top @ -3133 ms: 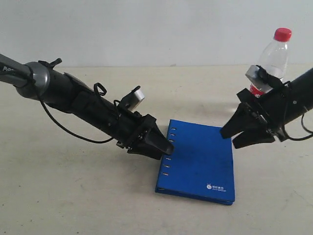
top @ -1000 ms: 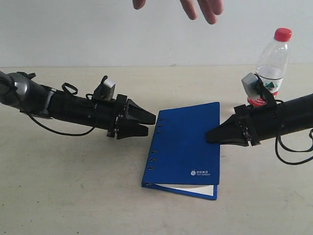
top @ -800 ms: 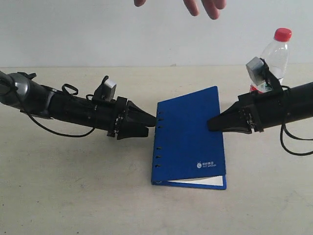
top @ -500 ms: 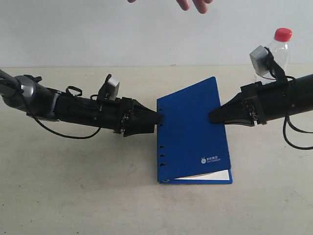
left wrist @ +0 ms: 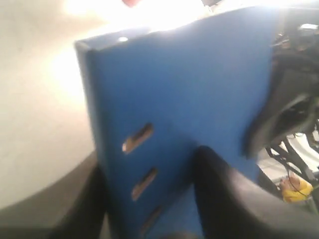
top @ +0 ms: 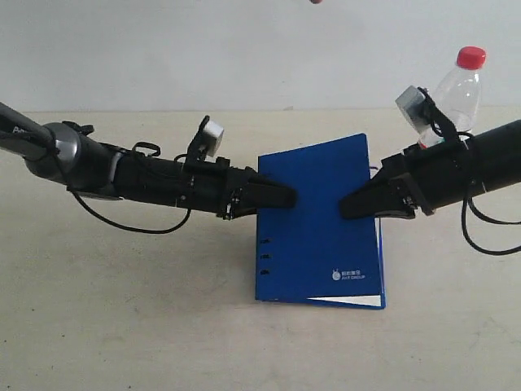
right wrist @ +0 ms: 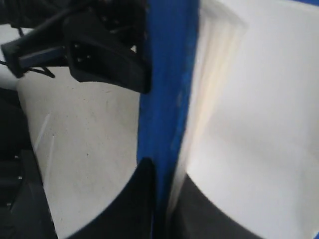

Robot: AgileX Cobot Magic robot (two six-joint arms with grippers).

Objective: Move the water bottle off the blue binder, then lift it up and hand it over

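Blue binder (top: 321, 220) is tipped up on the tabletop (top: 122, 309), left tool (top: 281, 197) closing on its slotted edge, right tool (top: 352, 208) pinching the opposite edge. Water bottle (top: 456, 98) stands upright behind the right tool, clear of the binder.

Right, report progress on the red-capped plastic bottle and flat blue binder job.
Done: the clear red-capped water bottle stands on the beige table, off the flat deep-blue binder. In hand: the left gripper is closing and the right gripper clamped on the binder's opposite edges, tilting it with its far edge raised. Left: standing it upright and letting go with the right gripper.
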